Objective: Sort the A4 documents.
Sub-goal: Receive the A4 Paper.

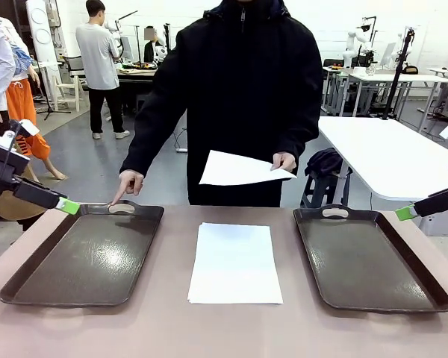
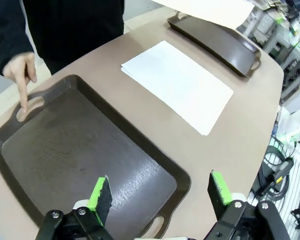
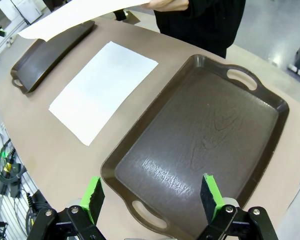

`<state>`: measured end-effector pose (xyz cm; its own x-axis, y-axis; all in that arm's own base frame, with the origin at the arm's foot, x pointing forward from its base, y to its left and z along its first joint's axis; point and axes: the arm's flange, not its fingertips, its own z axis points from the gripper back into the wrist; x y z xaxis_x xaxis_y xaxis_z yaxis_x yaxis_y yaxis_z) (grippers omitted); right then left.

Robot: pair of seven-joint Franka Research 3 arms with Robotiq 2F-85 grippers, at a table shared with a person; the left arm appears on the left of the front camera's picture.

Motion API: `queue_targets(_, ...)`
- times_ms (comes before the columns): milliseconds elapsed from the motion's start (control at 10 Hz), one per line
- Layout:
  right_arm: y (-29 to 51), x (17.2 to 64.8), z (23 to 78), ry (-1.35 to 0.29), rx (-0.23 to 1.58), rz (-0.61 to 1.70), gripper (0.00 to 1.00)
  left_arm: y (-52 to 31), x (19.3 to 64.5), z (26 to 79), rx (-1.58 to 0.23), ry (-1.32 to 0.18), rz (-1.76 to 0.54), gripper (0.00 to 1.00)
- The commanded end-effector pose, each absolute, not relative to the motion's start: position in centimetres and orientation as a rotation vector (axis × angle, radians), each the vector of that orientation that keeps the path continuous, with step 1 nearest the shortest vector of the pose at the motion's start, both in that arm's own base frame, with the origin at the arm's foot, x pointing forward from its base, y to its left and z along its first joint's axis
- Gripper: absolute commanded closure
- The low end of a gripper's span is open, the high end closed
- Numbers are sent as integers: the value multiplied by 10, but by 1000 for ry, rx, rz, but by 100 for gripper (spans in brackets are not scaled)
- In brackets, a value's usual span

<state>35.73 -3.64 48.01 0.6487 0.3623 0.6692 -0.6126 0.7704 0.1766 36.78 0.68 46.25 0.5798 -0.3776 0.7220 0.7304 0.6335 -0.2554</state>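
Observation:
A stack of white A4 documents [image 1: 234, 262] lies on the table between two dark brown trays, also seen as the stack [image 2: 177, 84] and the stack [image 3: 104, 88]. The person holds one more sheet [image 1: 241, 169] in one hand above the far edge. Their other hand points a finger [image 1: 122, 192] at the far handle of the left tray [image 1: 86, 257]. My left gripper [image 2: 160, 192] hovers open above that tray's near end, empty. My right gripper [image 3: 152, 197] hovers open over the near end of the right tray [image 1: 369, 257], empty.
The person stands at the far side of the brown table [image 1: 224, 328]. Both trays are empty. A white table [image 1: 392, 153] and other workstations stand behind. Cables hang off the table's side [image 2: 275, 170].

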Motion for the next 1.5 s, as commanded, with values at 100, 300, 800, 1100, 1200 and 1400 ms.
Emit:
queue_targets(100,-37,358,479,-658,424,575,0,-29,414,456,-793,-617,-540,0)
queue_targets(300,-37,358,479,-658,424,575,0,-51,450,444,-860,-557,-399,0)
queue_targets(800,-37,358,479,-658,424,575,0,-99,531,424,-1079,-375,-178,0)
queue_targets(1100,-37,358,479,-658,424,575,0,-123,554,419,-1256,-288,-140,0)
queue_targets(1200,-37,358,479,-658,424,575,0,-136,559,416,-1266,-261,-123,0)
queue_targets(1400,-37,358,479,-658,424,575,0,-161,567,406,-1320,-212,-105,0)
